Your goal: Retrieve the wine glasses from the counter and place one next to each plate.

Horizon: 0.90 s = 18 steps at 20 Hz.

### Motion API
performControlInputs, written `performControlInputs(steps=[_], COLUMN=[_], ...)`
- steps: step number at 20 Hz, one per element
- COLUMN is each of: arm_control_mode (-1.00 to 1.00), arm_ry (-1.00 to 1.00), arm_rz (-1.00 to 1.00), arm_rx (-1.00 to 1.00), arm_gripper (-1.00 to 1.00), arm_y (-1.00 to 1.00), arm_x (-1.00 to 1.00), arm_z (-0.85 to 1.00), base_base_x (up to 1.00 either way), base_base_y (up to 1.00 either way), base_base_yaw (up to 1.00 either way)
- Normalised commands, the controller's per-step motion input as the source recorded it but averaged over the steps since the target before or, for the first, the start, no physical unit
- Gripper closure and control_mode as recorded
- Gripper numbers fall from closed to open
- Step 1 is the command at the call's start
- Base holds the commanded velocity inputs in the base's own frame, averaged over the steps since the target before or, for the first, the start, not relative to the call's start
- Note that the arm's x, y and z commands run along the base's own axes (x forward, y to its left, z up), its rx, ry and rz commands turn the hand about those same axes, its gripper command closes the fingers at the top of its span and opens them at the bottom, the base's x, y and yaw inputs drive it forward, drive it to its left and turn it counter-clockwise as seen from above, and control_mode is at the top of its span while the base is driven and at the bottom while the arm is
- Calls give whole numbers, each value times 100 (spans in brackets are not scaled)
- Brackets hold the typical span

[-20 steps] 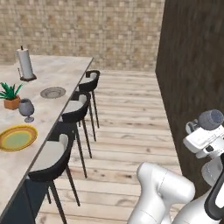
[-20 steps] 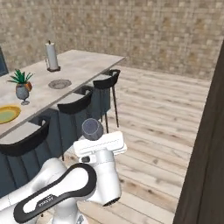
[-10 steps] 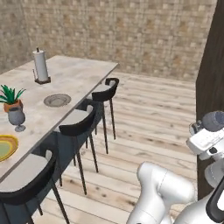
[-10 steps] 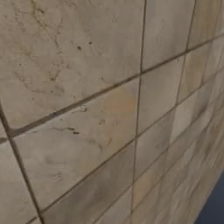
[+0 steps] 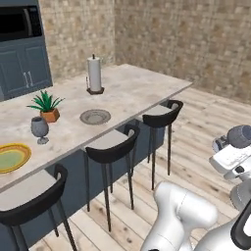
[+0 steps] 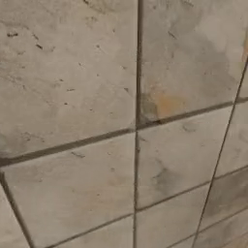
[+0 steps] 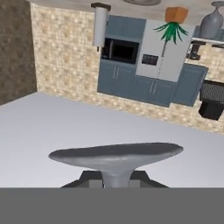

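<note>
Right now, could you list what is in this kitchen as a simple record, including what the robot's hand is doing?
hand: shut on the stem of the held glass, whose round foot faces the hand camera
other glass: upright on the island top, beside the yellow plate, not touching it
grey plate: no glass next to it yet
also on island: potted plant, paper towel roll
seating: three dark stools along the island
right base view: tiled wall, close up

Island top [image 5: 132,88] carries plates, glass, plant, towel holder.
</note>
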Motion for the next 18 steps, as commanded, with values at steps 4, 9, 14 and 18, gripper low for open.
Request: performControlInputs(steps=[4,9,14,18], arm_control_mode=[100,100,100,100], arm_ry=[0,0,0,0], arm_rz=[0,0,0,0], arm_rx=[0,0,0,0], arm_gripper=[100,100,100,100], arm_y=[0,0,0,0], arm_x=[0,0,0,0], arm_z=[0,0,0,0], base_base_x=[86,96,100,93], base_base_y=[-75,-80,25,9], base_base_yaw=[55,48,9,10])
